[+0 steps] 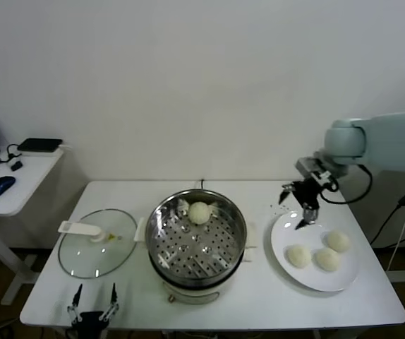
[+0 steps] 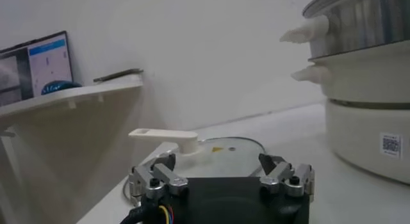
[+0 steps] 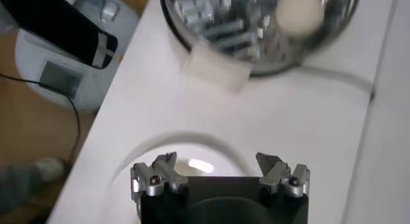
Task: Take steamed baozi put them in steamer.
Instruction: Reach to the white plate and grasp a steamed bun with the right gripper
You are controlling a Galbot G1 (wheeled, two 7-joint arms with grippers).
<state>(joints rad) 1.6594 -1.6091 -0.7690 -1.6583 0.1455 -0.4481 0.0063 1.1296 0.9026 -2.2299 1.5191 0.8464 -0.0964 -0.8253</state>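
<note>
left gripper [image 1: 93, 299] parked, open, empty | right gripper [image 1: 300, 210] open, empty over plate [image 1: 281, 244] edge | risk: squashing soft baozi [image 1: 299, 256]

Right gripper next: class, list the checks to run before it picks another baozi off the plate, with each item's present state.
1. Right gripper open and empty: ok.
2. Right gripper above the white plate, at its far left rim, not yet over a bun: not ok.
3. Three baozi on the plate, unobstructed: ok.
4. Steamer uncovered, glass lid set aside on the table: ok.
5. Space in the steamer beside the one baozi in it: ok.
6. Left gripper parked at the table's near edge, clear of the steamer: ok.
</note>
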